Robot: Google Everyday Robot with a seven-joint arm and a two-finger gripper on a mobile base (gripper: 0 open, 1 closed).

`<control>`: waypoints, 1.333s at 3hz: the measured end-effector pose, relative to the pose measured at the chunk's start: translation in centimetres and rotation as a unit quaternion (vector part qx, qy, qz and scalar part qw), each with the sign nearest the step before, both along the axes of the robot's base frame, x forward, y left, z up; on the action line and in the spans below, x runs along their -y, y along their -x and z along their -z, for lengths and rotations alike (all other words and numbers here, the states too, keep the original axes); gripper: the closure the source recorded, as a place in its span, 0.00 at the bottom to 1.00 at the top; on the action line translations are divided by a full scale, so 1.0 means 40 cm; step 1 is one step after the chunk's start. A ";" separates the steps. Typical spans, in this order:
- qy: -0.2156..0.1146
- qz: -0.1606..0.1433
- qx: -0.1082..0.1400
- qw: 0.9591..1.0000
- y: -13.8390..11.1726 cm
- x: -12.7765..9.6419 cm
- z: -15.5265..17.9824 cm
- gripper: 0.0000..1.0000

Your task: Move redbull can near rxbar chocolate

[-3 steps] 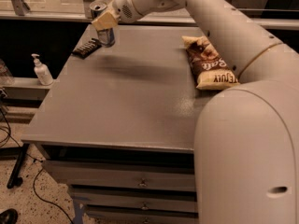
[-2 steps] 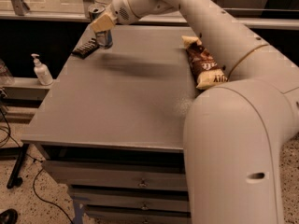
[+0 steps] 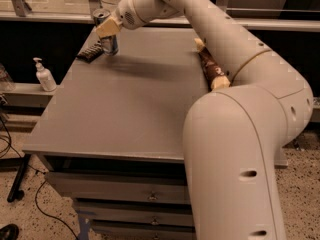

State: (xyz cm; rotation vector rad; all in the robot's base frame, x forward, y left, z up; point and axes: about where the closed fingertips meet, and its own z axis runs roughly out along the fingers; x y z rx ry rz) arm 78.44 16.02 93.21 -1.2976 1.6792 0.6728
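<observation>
Elbow [image 3: 235, 134] now hides most of chip bag [image 3: 211, 69]; tool [image 3: 108, 30] clasps redbull can [image 3: 110, 46] beside rxbar chocolate [image 3: 91, 52].

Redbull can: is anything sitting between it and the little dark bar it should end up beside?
Nothing visible. The redbull can, with the pincer at it, stands close beside the rxbar chocolate.

Arm in long forward-left reach, elbow bent, gripper [image 3: 108, 28] low at its tip

Robot lab: claw [image 3: 107, 30] over drawer bench [image 3: 130, 104], floor cables [image 3: 40, 206]
</observation>
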 end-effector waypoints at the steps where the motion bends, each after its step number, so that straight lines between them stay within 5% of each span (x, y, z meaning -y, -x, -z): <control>1: -0.007 -0.004 -0.012 1.000 -0.007 -0.016 0.011 0.99; 4: -0.014 -0.010 -0.040 0.999 -0.009 -0.040 0.052 0.35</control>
